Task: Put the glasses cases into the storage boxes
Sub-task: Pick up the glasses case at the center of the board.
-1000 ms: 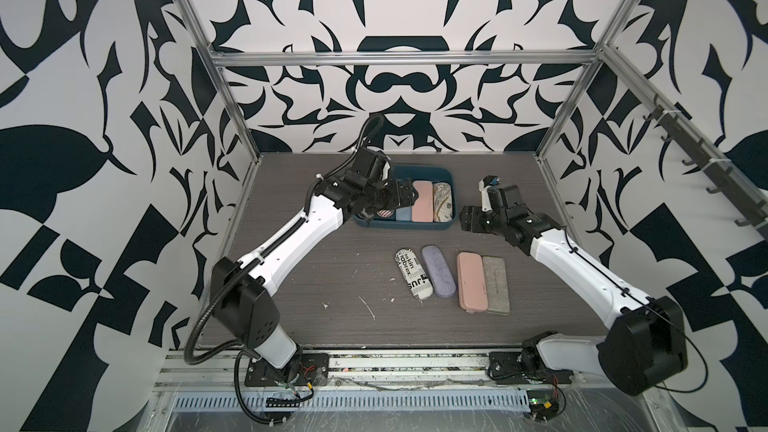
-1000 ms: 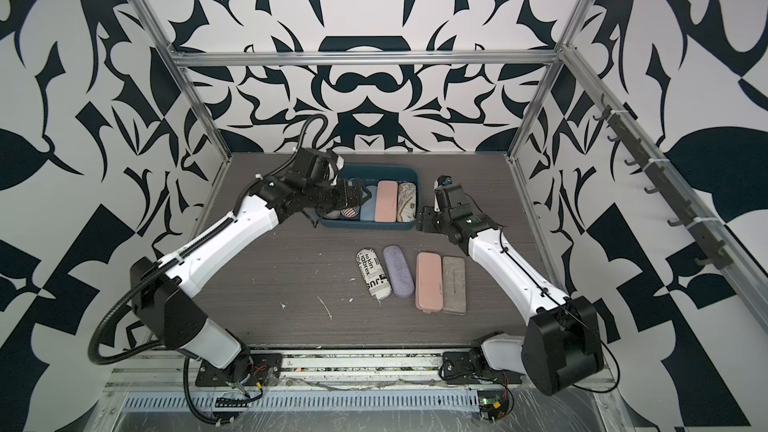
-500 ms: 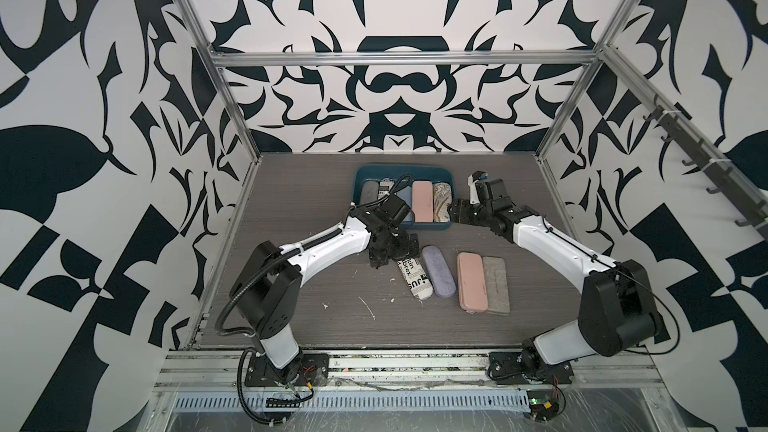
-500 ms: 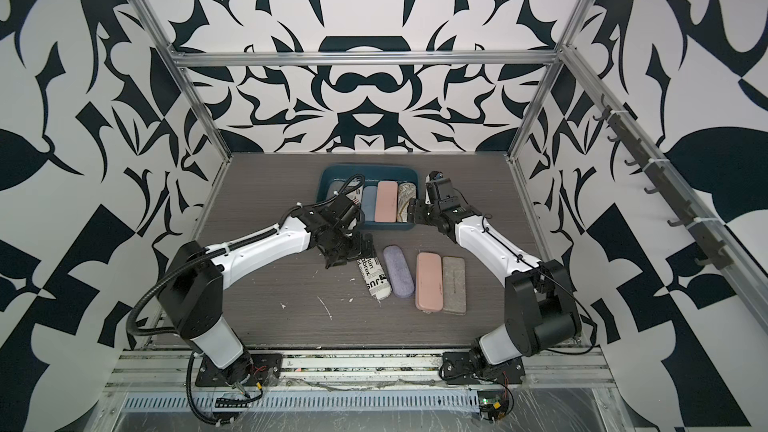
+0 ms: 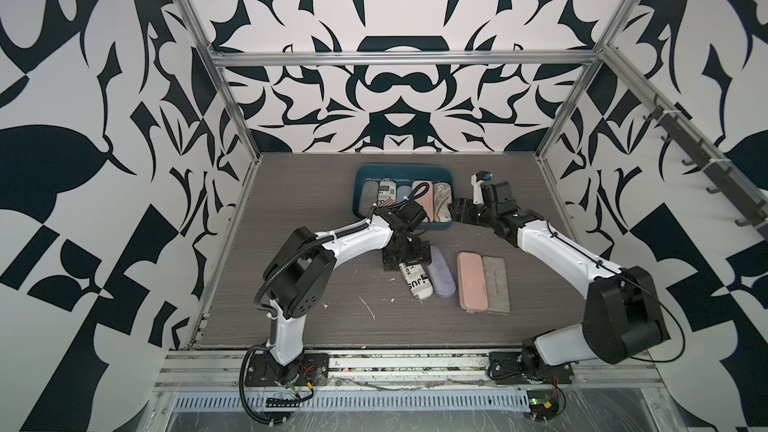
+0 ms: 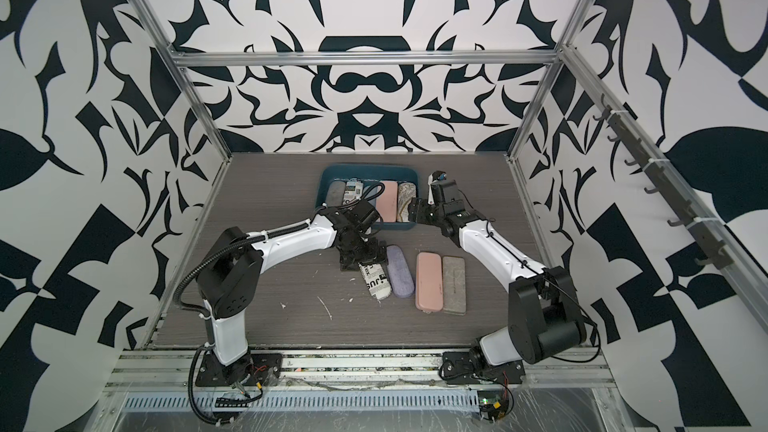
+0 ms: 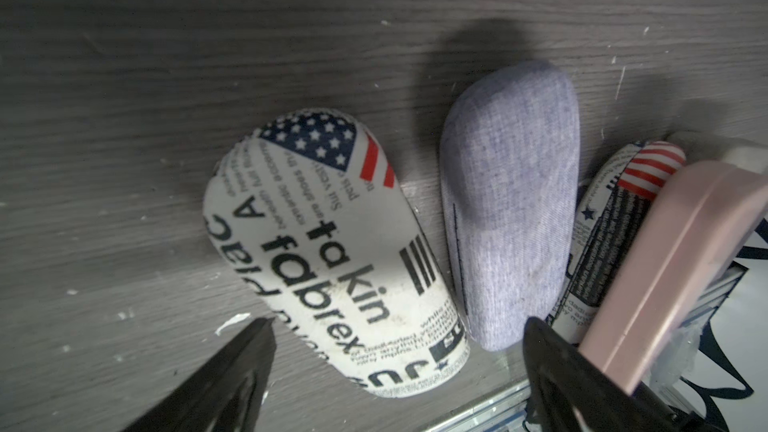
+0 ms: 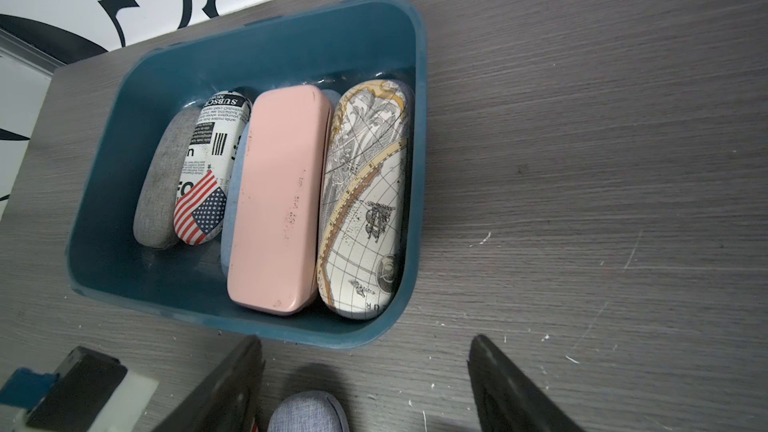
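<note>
The bench (image 5: 316, 201) is a grey, wood-grain board that fills the middle of both top views and is walled on three sides. A dark teal tray (image 5: 402, 167) stands on it in the upper middle, near the back wall. Below the tray, five cases lie on the board in a loose row, long sides roughly parallel. From left to right they are a newspaper-print glasses case (image 5: 417, 284), a lavender case (image 5: 441, 271) just beside it, then, after a gap, a pink case (image 5: 472, 281), on top of a second newspaper-print one, and a grey felt case (image 5: 496, 284) touching along their long sides. White flecks (image 5: 368, 307) and scratches mark the board at lower left of the row.
</note>
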Robot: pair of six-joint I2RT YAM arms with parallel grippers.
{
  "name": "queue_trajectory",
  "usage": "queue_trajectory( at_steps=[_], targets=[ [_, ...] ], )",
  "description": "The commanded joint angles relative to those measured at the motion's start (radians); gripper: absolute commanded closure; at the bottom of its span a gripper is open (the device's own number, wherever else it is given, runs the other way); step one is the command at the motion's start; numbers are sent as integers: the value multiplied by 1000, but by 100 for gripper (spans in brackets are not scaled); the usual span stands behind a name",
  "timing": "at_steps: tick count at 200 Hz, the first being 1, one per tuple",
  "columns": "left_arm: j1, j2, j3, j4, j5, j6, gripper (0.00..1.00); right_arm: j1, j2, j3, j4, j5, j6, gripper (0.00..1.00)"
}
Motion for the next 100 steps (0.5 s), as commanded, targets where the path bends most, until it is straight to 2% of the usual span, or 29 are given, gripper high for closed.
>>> queue_trajectory(
  at_steps=[1, 42, 100],
  targets=[
    [-4, 24, 12, -76, -28, -12, 7, -3, -16, 5, 39, -24, 14, 19],
    [-8, 36, -7, -80, -7, -22, 9, -5, -16, 6, 38, -29, 14, 19],
    [-10, 113, 50, -101, 8, 0, 9, -9, -2, 10, 34, -41, 16, 19]
  ],
)
